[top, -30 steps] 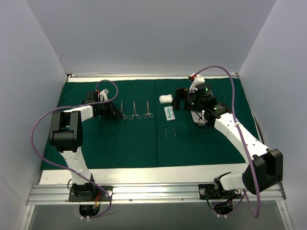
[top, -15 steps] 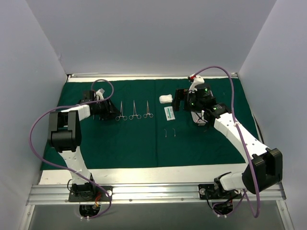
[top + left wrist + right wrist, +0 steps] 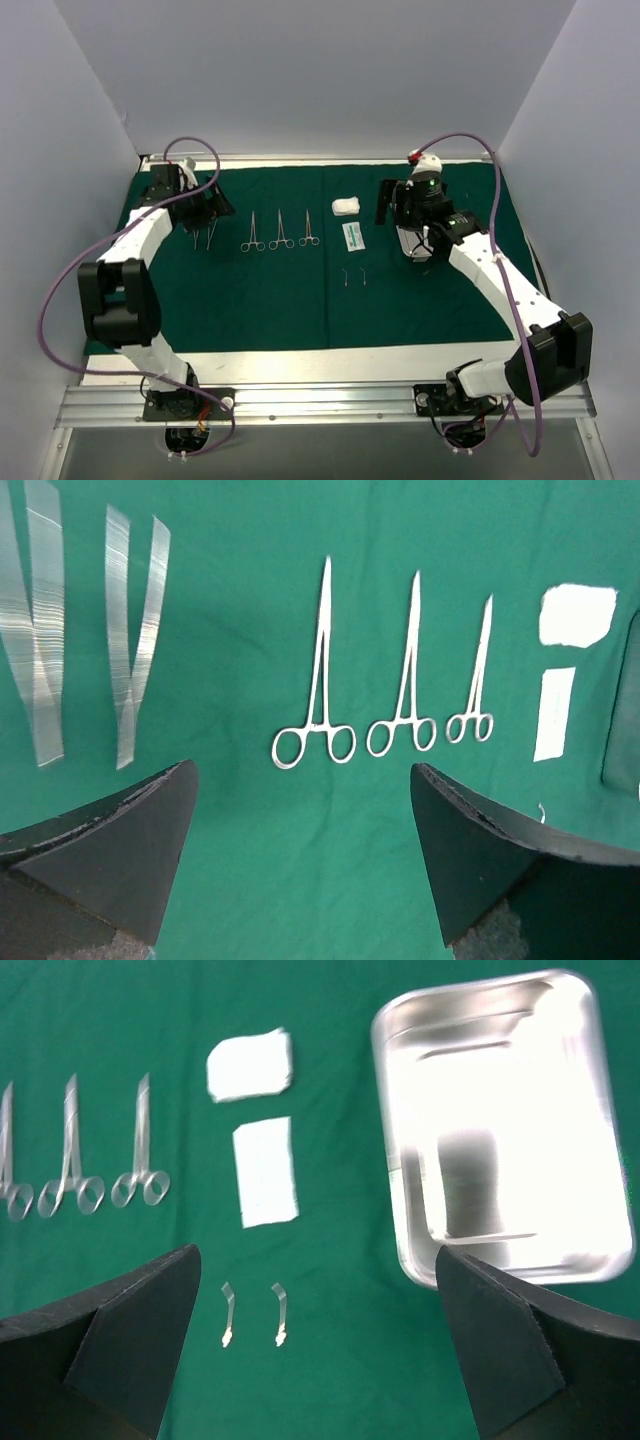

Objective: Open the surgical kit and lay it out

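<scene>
The dark green drape (image 3: 260, 300) lies spread flat over the table. On it lie two tweezers (image 3: 135, 630), three scissor-like instruments (image 3: 281, 230) in a row, a white gauze wad (image 3: 346, 206), a white-green packet (image 3: 352, 236) and two tiny hooked pieces (image 3: 279, 1315). The steel tray (image 3: 500, 1130) stands to the right and holds nothing; in the top view my right arm partly hides it. My left gripper (image 3: 213, 208) hovers open at the back left, above and behind the tweezers (image 3: 203, 236). My right gripper (image 3: 394, 212) hovers open over the tray's left side. Neither holds anything.
White walls close in the table on the left, back and right. A bare white strip (image 3: 300, 362) of table runs along the drape's near edge. Purple cables (image 3: 470, 150) arch over both arms.
My left gripper has opened and drawn back and left, away from the instruments, leaving the tweezers lying on the drape. My right arm has shifted slightly to the right.
</scene>
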